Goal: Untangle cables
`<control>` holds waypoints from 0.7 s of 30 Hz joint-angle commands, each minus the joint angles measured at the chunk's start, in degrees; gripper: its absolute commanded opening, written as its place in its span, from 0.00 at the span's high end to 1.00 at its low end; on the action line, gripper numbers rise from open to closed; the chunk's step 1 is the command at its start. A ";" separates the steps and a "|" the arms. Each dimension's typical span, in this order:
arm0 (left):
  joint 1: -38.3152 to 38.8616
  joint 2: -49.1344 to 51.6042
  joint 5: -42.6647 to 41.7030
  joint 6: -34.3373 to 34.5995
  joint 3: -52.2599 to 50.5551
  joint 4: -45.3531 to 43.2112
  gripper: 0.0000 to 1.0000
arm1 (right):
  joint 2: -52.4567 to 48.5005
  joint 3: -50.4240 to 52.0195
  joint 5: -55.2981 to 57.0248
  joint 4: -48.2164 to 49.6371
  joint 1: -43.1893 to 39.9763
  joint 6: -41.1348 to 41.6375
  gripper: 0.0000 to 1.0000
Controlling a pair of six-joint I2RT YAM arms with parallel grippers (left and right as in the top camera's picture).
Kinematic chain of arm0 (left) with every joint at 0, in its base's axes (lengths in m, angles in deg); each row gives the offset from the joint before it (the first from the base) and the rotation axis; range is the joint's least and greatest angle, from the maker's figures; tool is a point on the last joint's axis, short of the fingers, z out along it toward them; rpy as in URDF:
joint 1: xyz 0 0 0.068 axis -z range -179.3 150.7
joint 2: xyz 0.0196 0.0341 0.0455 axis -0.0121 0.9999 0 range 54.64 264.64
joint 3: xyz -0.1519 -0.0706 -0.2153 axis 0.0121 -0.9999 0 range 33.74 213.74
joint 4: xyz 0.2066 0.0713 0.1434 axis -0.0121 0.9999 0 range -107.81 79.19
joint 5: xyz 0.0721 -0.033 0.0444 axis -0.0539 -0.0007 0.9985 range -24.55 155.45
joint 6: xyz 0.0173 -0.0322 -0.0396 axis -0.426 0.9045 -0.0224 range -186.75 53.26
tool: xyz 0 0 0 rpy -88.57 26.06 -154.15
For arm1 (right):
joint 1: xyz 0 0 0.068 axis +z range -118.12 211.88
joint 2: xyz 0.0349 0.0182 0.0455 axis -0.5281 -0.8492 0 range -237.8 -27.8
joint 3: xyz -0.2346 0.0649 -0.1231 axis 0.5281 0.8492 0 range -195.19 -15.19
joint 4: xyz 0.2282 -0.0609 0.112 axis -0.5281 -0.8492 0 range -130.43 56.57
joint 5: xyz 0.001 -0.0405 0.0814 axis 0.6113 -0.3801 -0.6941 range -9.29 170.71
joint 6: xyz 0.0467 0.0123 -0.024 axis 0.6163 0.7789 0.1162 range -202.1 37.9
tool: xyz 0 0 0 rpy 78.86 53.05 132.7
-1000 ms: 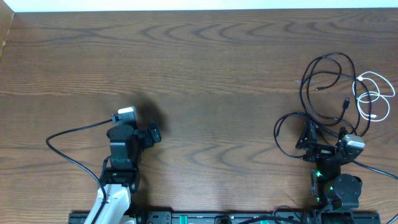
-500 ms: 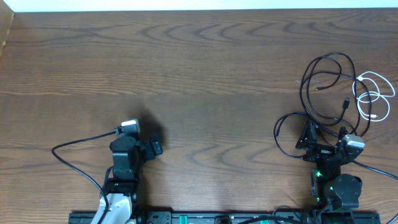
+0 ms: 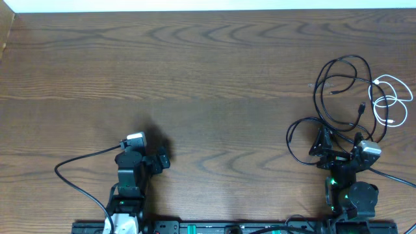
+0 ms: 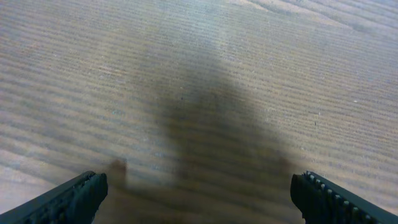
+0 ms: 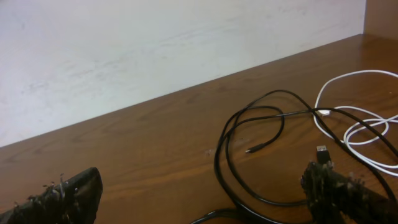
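Black cables [image 3: 338, 81] lie in loose overlapping loops at the right of the table, with a white cable [image 3: 390, 101] coiled beside them at the far right. In the right wrist view the black loops [image 5: 249, 149] and the white cable [image 5: 354, 124] lie ahead of the fingers. My right gripper [image 3: 338, 146] is open and empty, just near of the black loops [image 5: 202, 199]. My left gripper [image 3: 164, 156] is open and empty over bare wood at the near left [image 4: 199, 196], far from the cables.
A thick black cord [image 3: 78, 162] runs from the left arm across the near left of the table. The table's far edge [image 5: 186, 93] meets a white wall. A wooden side wall [image 3: 5, 29] stands at the far left corner.
My left arm has pulled back toward the near edge of the table, its gripper still open. The right arm and the cables have not moved.
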 commanded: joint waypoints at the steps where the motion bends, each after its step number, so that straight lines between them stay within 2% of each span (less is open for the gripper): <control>1: -0.02 -3.80 -0.55 -0.76 -0.11 2.71 0.00 | 0.35 0.04 -0.13 -0.26 -0.02 0.13 0.01; 12: -0.02 -20.28 -0.57 -1.16 -0.11 17.81 0.00 | 0.35 0.04 -0.13 -0.26 -0.02 0.13 0.01; 21: 0.02 -27.87 -1.03 -0.42 -0.11 17.66 0.00 | 0.35 0.04 -0.13 -0.26 -0.02 0.13 0.01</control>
